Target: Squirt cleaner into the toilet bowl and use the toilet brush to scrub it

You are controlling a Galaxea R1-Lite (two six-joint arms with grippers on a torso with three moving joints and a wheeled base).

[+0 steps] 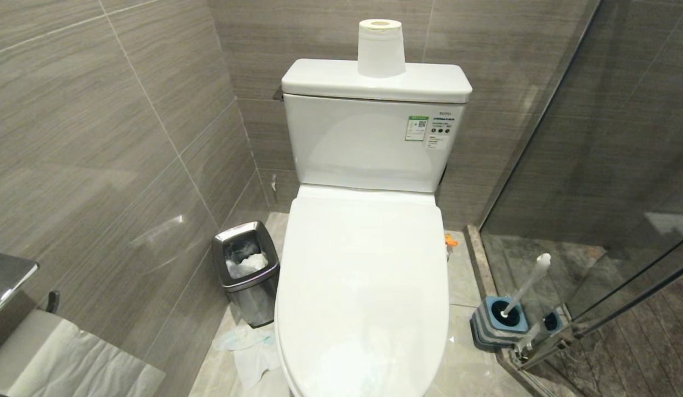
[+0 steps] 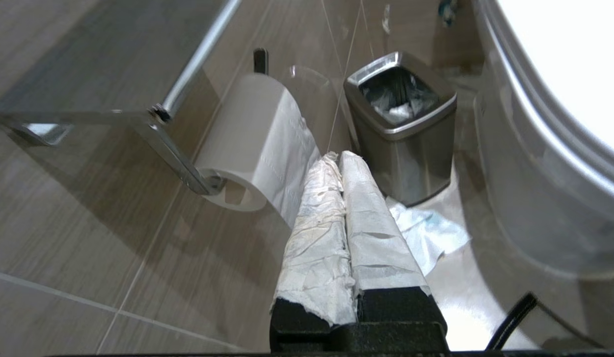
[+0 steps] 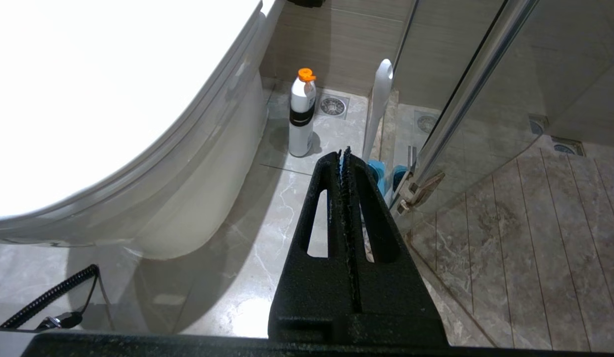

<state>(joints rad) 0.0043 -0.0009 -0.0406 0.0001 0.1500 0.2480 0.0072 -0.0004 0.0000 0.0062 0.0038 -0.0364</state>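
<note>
Left gripper (image 2: 340, 157): paper-wrapped fingers pressed together, empty, above and short of the waste bin (image 2: 401, 124). Right gripper (image 3: 345, 154): black fingers closed, empty, the cleaner bottle (image 3: 302, 116) at its 11 o'clock, the toilet brush (image 1: 526, 286) in its holder (image 1: 498, 325) at 1 o'clock.

Toilet bowl (image 1: 363, 309): lid down.

Risks: squirting onto the closed lid; the wrapped fingers slipping on it; the brush handle catching the shower glass (image 1: 606, 165).

Count: one toilet, one brush, one bottle, one bin, two paper rolls.
</note>
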